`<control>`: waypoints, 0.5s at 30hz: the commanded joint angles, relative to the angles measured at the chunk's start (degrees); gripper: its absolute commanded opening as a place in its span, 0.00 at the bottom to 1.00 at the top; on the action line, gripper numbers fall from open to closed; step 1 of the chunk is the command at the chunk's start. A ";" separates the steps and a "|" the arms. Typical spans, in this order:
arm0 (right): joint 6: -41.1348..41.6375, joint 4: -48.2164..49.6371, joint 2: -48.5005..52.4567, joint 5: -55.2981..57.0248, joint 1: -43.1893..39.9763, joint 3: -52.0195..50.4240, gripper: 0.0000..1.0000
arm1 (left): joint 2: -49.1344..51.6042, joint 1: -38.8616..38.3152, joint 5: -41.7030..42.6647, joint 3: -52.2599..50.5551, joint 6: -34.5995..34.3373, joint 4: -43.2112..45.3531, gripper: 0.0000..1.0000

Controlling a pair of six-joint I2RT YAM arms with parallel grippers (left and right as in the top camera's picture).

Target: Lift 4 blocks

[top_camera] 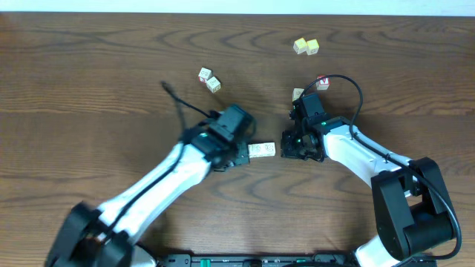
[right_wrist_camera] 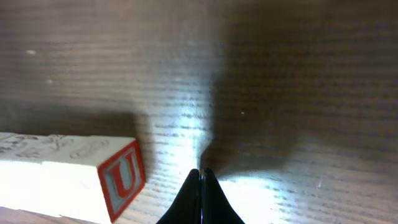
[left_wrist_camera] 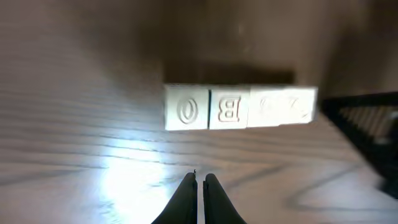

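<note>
**Both arms at the row, nothing gripped yet**

From where I stand, the row of blocks lies near the middle of the desk, between the two arms. The left wrist view shows its long side: an O cube, a B cube, then a blurred stretch I cannot count. The right wrist view shows one end of it, a red-framed U face.

The left fingers are pressed together with nothing between them, pointing at the long side and apart from it. The right fingers are also pinched closed and empty, beside the U end rather than on it.

The blocks are only butted together, so I judge that lifting them would take pressure from both ends. Thin closed tips meeting those end faces off-centre could make the row bow at a seam and spill. A nudge on the long side from the left would swing it out of line. Uneven rising of the arms could also let the middle cubes drop. The loose pale cube sits just behind the right arm and could be knocked.
</note>
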 commanded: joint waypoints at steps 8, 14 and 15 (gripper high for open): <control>0.68 1.95 0.24 -1.01 -0.09 0.07 0.01 | 4.35 16.57 7.32 -0.33 5.84 -5.35 0.07; 0.66 1.95 0.24 -3.15 -0.09 0.07 0.01 | 13.05 16.31 15.82 -0.33 6.84 0.74 0.07; 0.66 1.90 0.24 -3.54 -0.09 0.04 0.01 | 14.51 16.31 17.97 -0.33 7.56 2.51 0.07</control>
